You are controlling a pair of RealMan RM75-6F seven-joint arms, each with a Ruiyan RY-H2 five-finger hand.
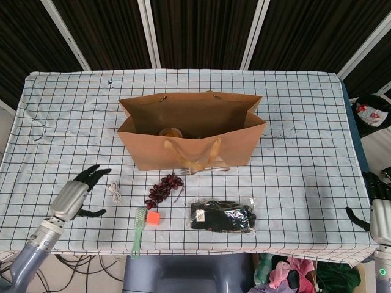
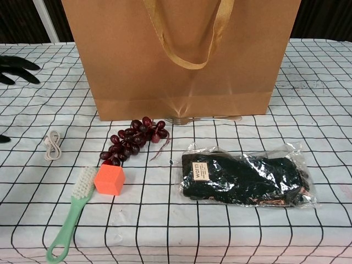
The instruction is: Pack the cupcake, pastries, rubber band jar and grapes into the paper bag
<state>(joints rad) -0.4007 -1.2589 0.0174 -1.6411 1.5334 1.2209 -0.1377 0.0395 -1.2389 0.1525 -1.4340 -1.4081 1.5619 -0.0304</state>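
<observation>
The brown paper bag (image 1: 192, 131) (image 2: 181, 55) stands open at the table's middle, with a rounded tan item (image 1: 170, 132) showing inside it. Dark red grapes (image 1: 164, 188) (image 2: 133, 139) lie on the cloth just in front of the bag. My left hand (image 1: 77, 192) hovers low at the front left, fingers spread and empty; its fingertips (image 2: 16, 67) show at the chest view's left edge. My right hand (image 1: 377, 210) sits at the far right edge, fingers apart, holding nothing.
A green brush (image 1: 138, 232) (image 2: 71, 220), an orange cube (image 1: 153, 218) (image 2: 109, 180), a white cable (image 1: 114, 190) (image 2: 51, 144), a bagged black item (image 1: 223, 215) (image 2: 245, 179) and a fork (image 2: 203, 118) lie in front of the bag.
</observation>
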